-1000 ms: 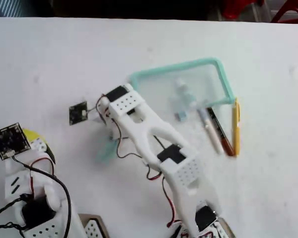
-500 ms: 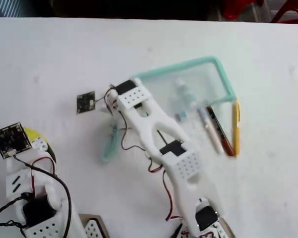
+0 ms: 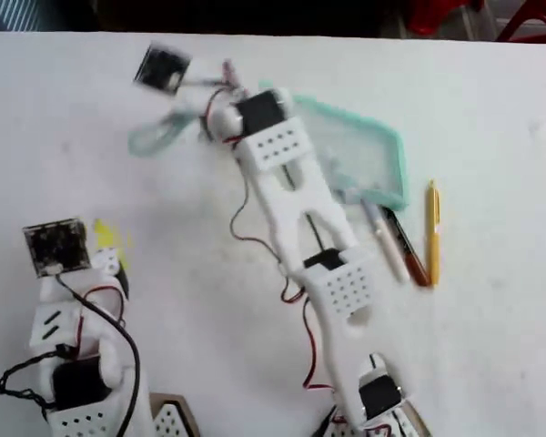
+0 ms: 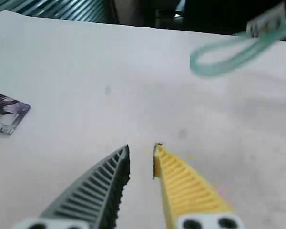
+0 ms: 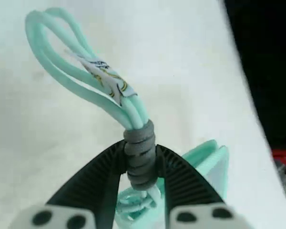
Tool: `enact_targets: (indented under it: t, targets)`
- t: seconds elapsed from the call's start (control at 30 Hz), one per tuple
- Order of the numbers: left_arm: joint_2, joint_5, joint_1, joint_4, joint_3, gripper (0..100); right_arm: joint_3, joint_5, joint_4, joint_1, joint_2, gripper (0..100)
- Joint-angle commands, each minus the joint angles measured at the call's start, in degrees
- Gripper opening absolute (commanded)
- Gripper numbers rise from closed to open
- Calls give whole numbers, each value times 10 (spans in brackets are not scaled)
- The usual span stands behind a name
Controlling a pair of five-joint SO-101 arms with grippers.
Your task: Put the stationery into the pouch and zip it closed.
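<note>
While the left gripper [image 4: 141,153] hovers over the table's [image 3: 491,109] near left, its two fingers slightly apart and empty, the right gripper [image 5: 139,155] is clamped on the cord loop [image 5: 71,57] of the single pouch [image 3: 357,150]; three pens [image 3: 406,246] lie by its near right corner.

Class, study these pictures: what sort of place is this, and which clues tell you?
Probably a robotics lab bench: the left arm and right arm, wiring exposed, stand at a plain white table, with pens and a mint pouch as practice items.
</note>
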Motion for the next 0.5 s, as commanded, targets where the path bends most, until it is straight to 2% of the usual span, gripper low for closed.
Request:
enact_targets:
  t: [0.0,0.07,0.23,0.47]
  targets:
    - [-4,-9,55,14,-4,149,-134,-15,16,37,-17,18]
    - [-4,-9,59,14,-4,146,-174,-17,31,50,-18,18]
    - [-4,-8,59,18,-4,146,-164,-17,43,66,-85,18]
    - [-4,-6,60,18,-4,146,-160,-17,22,48,-195,18]
